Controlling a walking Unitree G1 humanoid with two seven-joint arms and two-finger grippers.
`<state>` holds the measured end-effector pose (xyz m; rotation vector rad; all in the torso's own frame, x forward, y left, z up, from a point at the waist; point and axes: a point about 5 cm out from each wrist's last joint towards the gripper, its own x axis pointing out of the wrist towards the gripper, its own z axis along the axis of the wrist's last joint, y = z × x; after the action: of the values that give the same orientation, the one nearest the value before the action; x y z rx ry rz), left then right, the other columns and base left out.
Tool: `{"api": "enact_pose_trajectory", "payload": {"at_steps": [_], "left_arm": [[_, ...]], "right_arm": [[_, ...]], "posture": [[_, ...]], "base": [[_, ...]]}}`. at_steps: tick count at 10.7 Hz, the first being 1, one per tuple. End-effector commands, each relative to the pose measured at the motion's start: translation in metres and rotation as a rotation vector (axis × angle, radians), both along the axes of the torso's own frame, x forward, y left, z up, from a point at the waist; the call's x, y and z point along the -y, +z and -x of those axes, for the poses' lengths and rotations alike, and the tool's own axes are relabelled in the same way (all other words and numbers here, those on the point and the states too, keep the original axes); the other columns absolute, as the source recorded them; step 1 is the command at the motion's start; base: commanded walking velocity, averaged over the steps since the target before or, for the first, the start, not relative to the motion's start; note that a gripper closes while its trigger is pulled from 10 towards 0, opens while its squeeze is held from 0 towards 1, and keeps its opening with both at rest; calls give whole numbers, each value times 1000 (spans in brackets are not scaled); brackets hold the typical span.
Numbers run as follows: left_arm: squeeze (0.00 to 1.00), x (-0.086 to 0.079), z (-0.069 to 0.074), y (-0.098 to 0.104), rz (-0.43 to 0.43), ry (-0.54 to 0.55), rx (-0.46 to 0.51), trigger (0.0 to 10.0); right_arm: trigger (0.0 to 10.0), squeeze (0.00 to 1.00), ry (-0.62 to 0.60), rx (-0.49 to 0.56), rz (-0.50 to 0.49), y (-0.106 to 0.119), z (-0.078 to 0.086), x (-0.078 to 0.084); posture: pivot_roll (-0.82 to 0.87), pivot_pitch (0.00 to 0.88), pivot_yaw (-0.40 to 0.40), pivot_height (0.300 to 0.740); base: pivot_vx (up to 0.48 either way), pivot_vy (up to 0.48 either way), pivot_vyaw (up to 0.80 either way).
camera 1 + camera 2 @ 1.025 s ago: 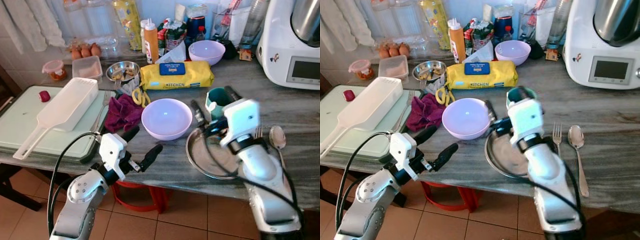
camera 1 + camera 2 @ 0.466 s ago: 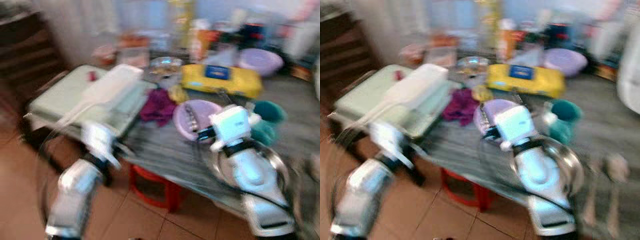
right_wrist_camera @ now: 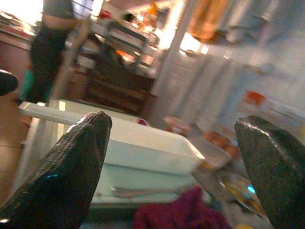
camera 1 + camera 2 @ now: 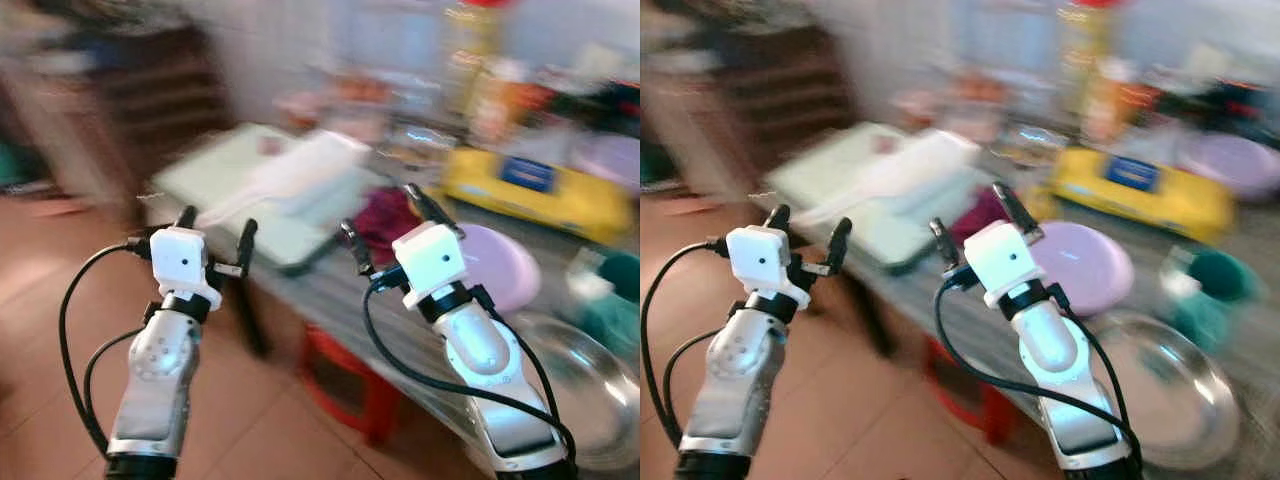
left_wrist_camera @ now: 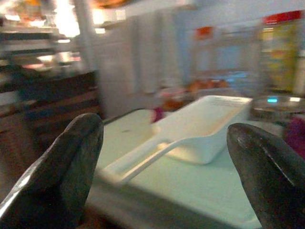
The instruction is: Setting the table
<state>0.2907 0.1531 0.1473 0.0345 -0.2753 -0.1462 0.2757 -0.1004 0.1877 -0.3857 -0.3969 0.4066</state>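
Both my left gripper (image 4: 213,232) and right gripper (image 4: 385,222) hover with jaws released; the steel plate (image 4: 585,385), lower right, looks stiff and slippery, so I'd pinch its rim.

Tabletop (image 4: 330,290): scoop (image 4: 290,180) on board (image 4: 215,175) at left; bowl (image 4: 505,270) right of cloth (image 4: 385,212); plate (image 4: 590,390) nearest, right.

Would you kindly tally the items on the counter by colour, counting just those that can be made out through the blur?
Lilac: 2, near bowl and far bowl
Yellow: 1, packet
Teal: 1, mug
Silver: 1, plate
White: 1, scoop
Pale green: 1, board
Magenta: 1, cloth
Total: 8
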Motion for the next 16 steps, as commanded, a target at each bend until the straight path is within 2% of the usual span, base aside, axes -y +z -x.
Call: {"api": "enact_pose_trajectory", "payload": {"at_steps": [1,4,8,12,16], "left_arm": [[0,-2,-1,-6,-16,57,-25,10000],[0,-10,-1,-15,-49,169,-44,10000],[0,-14,-2,-25,-108,222,-52,10000],[0,-27,-2,-49,-149,306,-141,10000],[0,-28,4,-82,-176,266,-275,10000]], "right_arm": [[10000,0,-4,3,2,-1,-4,0],[10000,0,1,-4,-15,-4,-10,-3],[10000,0,-10,-11,-37,-9,-13,-4],[10000,0,-29,-35,-48,-18,-15,-1],[10000,0,-66,-115,-99,-36,-17,3]], "posture": [[-175,17,47,740],[-161,0,50,740],[-161,0,61,740],[-168,0,73,740],[-162,0,76,740]], "base": [[0,0,800],[0,0,800],[0,0,800],[0,0,800],[0,0,800]]}}
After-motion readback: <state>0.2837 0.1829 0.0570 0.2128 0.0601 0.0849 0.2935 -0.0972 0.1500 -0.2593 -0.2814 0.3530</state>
